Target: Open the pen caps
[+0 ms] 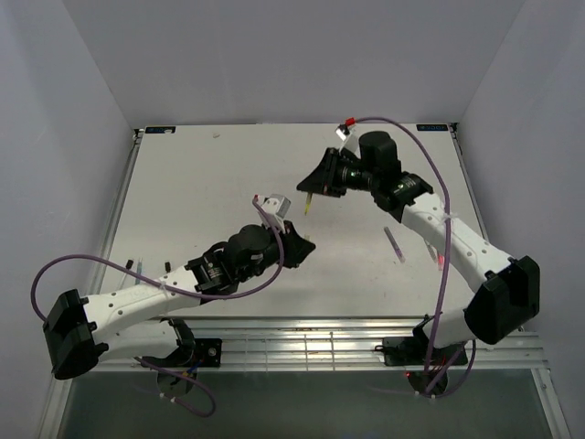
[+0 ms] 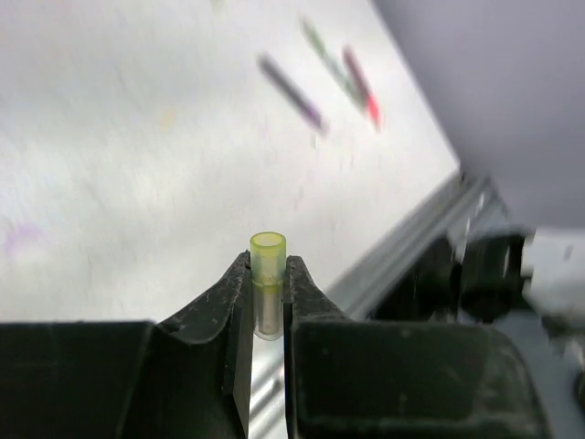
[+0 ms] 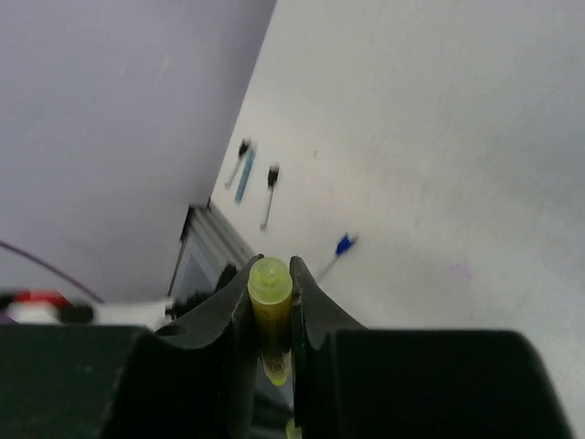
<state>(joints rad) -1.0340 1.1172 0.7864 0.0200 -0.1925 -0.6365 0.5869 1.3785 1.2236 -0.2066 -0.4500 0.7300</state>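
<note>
Left gripper (image 2: 268,265) pinched on yellow cap (image 2: 268,245): light, stiff, slick; hold mid-length. Right gripper (image 3: 274,267) clamps yellow pen (image 3: 271,306), one o'clock of left.

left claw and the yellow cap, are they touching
Touching. The left wrist view shows the left claw shut on the yellow cap, both fingers pressed against its sides with no gap.

Seen from above, white table (image 1: 201,183), left gripper (image 1: 304,247) held near its middle, right gripper (image 1: 311,188) poised just beyond, thin yellow pen (image 1: 307,207) apparently gripped in it, pale pen (image 1: 395,245) laid beside right arm (image 1: 457,240).
</note>
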